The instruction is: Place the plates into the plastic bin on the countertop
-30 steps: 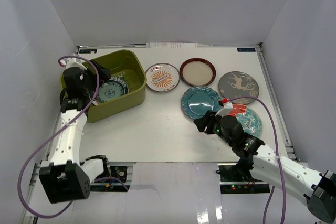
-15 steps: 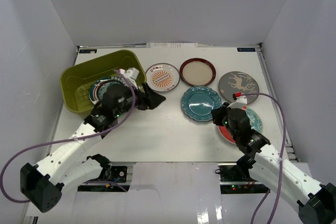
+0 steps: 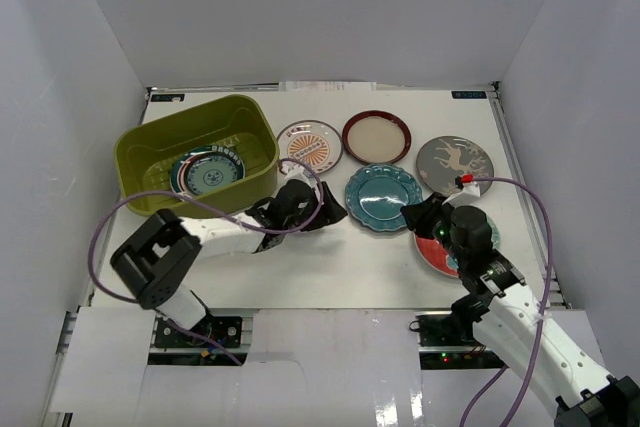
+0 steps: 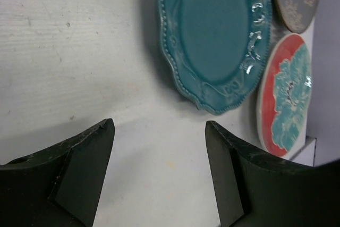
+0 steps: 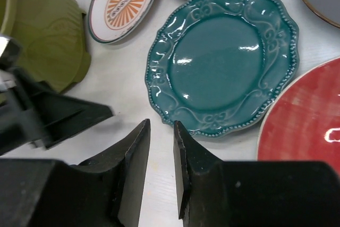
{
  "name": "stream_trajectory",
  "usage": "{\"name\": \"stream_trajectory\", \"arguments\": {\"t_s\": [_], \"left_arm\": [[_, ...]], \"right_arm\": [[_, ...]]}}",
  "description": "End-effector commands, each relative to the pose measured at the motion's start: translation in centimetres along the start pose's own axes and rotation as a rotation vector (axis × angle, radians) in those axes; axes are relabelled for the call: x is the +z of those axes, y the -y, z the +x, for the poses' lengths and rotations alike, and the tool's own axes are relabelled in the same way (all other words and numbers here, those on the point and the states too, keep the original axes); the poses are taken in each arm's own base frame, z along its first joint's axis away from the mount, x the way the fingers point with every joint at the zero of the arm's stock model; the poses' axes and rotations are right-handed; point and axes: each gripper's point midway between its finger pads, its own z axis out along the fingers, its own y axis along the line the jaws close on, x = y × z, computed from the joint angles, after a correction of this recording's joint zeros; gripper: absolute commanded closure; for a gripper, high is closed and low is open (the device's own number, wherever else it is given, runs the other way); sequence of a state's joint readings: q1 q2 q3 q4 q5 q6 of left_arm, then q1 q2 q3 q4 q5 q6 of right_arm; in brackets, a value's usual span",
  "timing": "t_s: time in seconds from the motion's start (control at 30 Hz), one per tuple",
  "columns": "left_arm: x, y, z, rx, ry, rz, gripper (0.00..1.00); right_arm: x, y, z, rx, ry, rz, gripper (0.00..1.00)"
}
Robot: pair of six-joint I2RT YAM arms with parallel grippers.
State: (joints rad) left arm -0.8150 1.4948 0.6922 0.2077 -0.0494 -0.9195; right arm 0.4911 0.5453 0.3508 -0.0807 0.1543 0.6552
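Spotted teal plate (image 3: 381, 196) flat, just ahead of left gripper (image 4: 159, 126), wide open, empty; right gripper (image 5: 160, 126) equally near, opposite side, barely parted, empty.

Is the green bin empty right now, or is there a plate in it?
Not empty. The top view shows two overlapping plates, one of them blue-green, lying inside the plastic bin.
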Motion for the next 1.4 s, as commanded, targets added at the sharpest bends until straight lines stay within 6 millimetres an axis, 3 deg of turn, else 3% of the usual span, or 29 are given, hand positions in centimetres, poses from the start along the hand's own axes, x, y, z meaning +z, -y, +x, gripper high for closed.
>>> {"name": "stream_trajectory", "arguments": {"t_s": [0.0,0.17,0.23,0.33,0.43,0.53,0.57,0.6,0.7,0.8,0.83,0.9,0.93,1.0,1.03,1.13,1.2,1.27,1.37], "left_arm": [[3.2,2.0,-2.1,-0.038,0.094,0.057,0.21],[8.0,0.2,-0.3,-0.047,0.059,0.023,0.26],[8.7,0.6,-0.4,-0.052,0.08,0.06,0.29],[10.0,-0.7,0.3,-0.071,0.079,0.043,0.4],[10.9,-2.2,0.8,-0.089,0.078,0.012,0.55],[10.8,-3.4,1.3,-0.11,0.08,0.001,0.81],[10.6,-3.7,1.4,-0.112,0.079,-0.002,0.94],[10.1,-3.6,1.2,-0.115,0.082,-0.002,0.98],[8.6,-4.6,1.4,-0.107,0.079,-0.03,1.0],[5.8,-4.2,0.4,-0.089,0.109,-0.025,1.0],[4.2,-3.3,-0.4,-0.092,0.133,0.005,1.0],[2.3,-2.1,-1.0,-0.096,0.147,0.051,1.0],[0.3,-0.9,-1.8,-0.104,0.172,0.1,1.0],[-1.7,0.1,-2.2,-0.116,0.178,0.145,1.0],[-3.6,1.2,-2.8,-0.138,0.194,0.198,1.0],[-6.4,2.4,-3.8,-0.171,0.214,0.275,1.0],[-9.2,4.2,-5.0,-0.168,0.24,0.352,1.0],[-12.2,6.4,-6.5,-0.148,0.274,0.436,1.0],[-15.7,8.0,-9.0,-0.151,0.339,0.488,1.0]], "right_arm": [[-0.5,-1.3,-0.2,0.016,-0.006,-0.066,0.69],[-0.9,-1.3,0.0,-0.008,-0.016,-0.072,0.68],[-1.0,-1.4,-0.1,-0.013,-0.015,-0.082,0.68],[-1.1,-1.7,0.0,-0.018,-0.022,-0.094,0.68],[-1.0,-1.5,0.3,-0.023,-0.032,-0.09,0.68],[-0.9,-1.3,0.7,-0.027,-0.042,-0.088,0.68],[-0.9,-1.3,0.8,-0.028,-0.045,-0.09,0.68],[-0.9,-1.2,0.9,-0.029,-0.046,-0.089,0.68],[-0.8,-0.9,1.3,-0.03,-0.053,-0.084,0.67],[-0.6,-0.9,2.0,-0.03,-0.072,-0.098,0.57],[-0.4,-0.9,2.4,-0.037,-0.091,-0.102,0.45],[-0.3,-1.3,3.0,-0.047,-0.121,-0.133,0.33],[-0.1,-1.2,3.5,-0.053,-0.144,-0.132,0.24],[0.1,-1.5,3.8,-0.069,-0.167,-0.148,0.13],[0.1,-1.5,3.8,-0.081,-0.17,-0.15,0.1],[0.2,-1.6,3.6,-0.083,-0.171,-0.152,0.06],[0.0,-2.4,2.7,-0.085,-0.148,-0.175,0.06],[-0.3,-2.9,1.8,-0.085,-0.12,-0.191,0.07],[-0.9,-4.0,0.4,-0.089,-0.075,-0.226,0.07]]}}
